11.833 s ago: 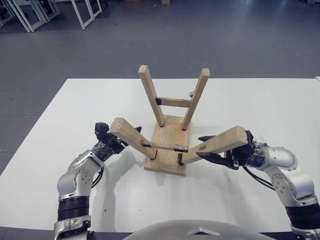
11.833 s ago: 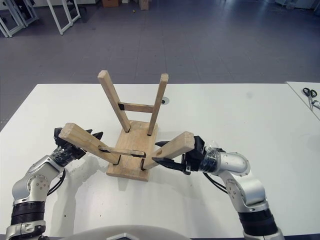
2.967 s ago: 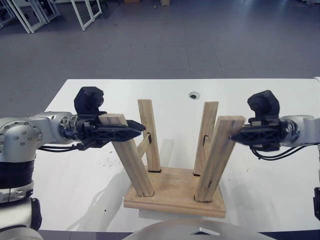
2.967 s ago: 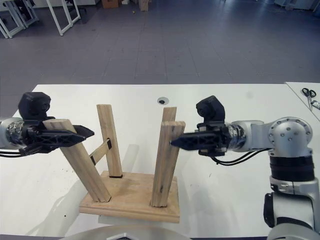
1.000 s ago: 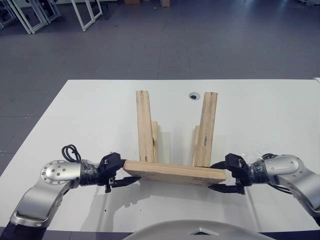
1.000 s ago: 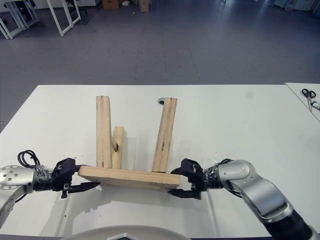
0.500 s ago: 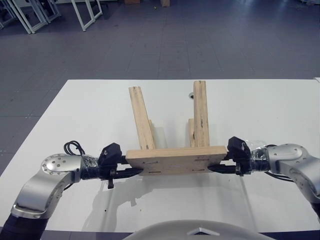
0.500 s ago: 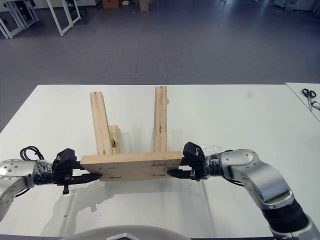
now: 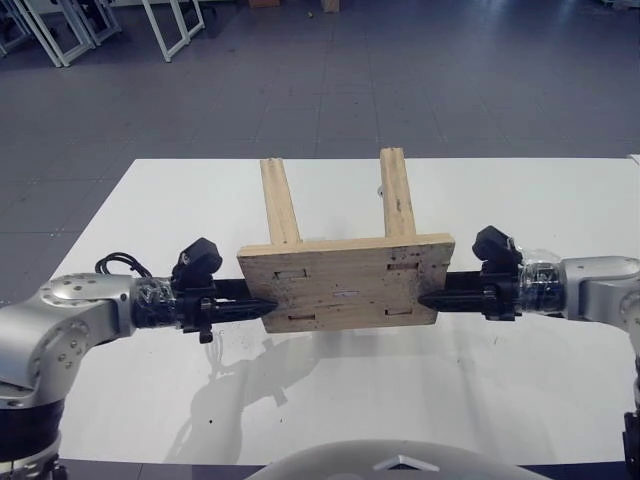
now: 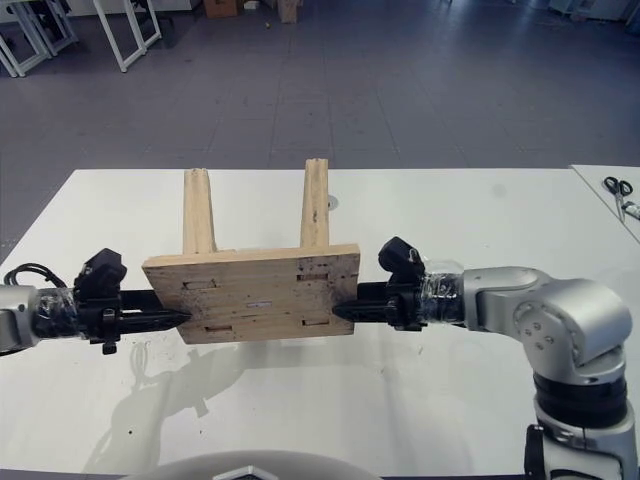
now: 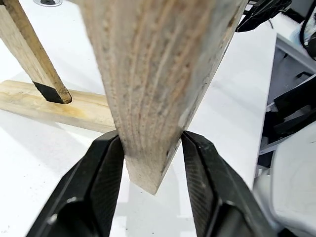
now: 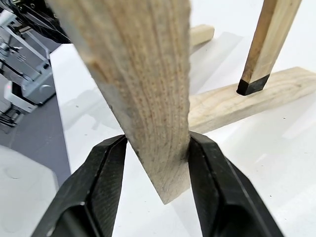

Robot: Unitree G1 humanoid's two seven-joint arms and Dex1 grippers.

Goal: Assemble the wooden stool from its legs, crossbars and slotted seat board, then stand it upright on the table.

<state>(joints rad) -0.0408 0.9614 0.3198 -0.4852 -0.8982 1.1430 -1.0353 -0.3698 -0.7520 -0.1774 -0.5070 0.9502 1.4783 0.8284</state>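
**Left tool** (image 9: 262, 307): lies level over the surface (image 9: 520, 400), between its left edge and its middle, pointing inward. Its two fingers (image 11: 98, 182) are closed on the left side edge of the seat board (image 9: 345, 281), one finger against each face. A black cable (image 9: 115, 263) loops beside that arm.

**Stool** (image 9: 340, 250): at the middle of the surface, nearer the far edge than the near one. It is tipped over, so the seat board stands on edge with its flat face toward the robot. The legs run away toward the far edge. The face shows rectangular slots (image 9: 290, 272). Above the board's upper edge rise a left leg (image 9: 279, 200) and a right leg (image 9: 397, 192), roughly parallel and well apart. Behind the board, the left wrist view shows a crossbar (image 11: 29, 54) whose dark end meets a lower leg (image 11: 54, 106). That leg lies low along the surface; contact cannot be told. The board's shadow (image 9: 250, 370) falls on the surface toward the near edge.

**Right tool** (image 9: 425, 300): level and pointing inward from the right, opposite the left tool. Its fingers (image 12: 106, 182) are clamped on the board's right side edge, one on each face.

**Hole** (image 10: 331, 201): a round hole in the surface, just beside the far end of the right leg.

**Scissors** (image 10: 618, 185): on a neighbouring surface at the far right, well apart from the stool.
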